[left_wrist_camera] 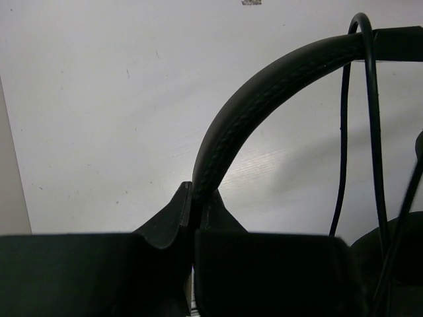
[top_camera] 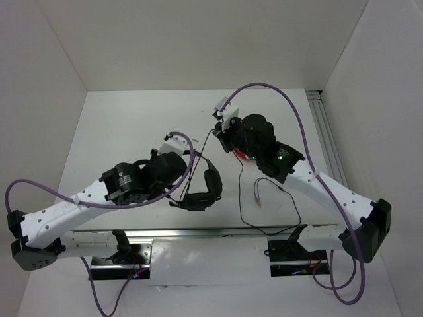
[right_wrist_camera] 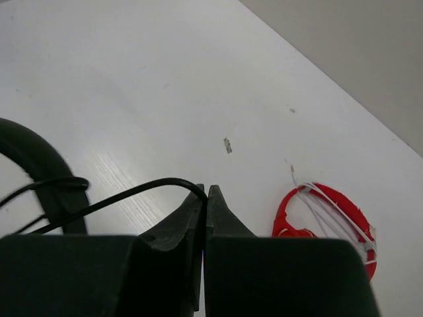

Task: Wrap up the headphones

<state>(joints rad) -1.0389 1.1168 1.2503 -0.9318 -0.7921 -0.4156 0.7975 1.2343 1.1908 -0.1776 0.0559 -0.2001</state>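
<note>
The left pincer (left_wrist_camera: 193,201) is clamped on the headband of the headphones (left_wrist_camera: 264,86), which arches up and to its right. The right pincer (right_wrist_camera: 206,195) pinches their thin cable (right_wrist_camera: 132,191) at its tips. Red-and-white headphones (right_wrist_camera: 287,214) lie beyond, to its right.

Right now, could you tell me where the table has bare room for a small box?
The far-left table, between the left wall and the left gripper, is bare, as is the strip along the back wall. The middle is crowded: the headphones, their cable looping toward the near edge, and the red headphones.
</note>
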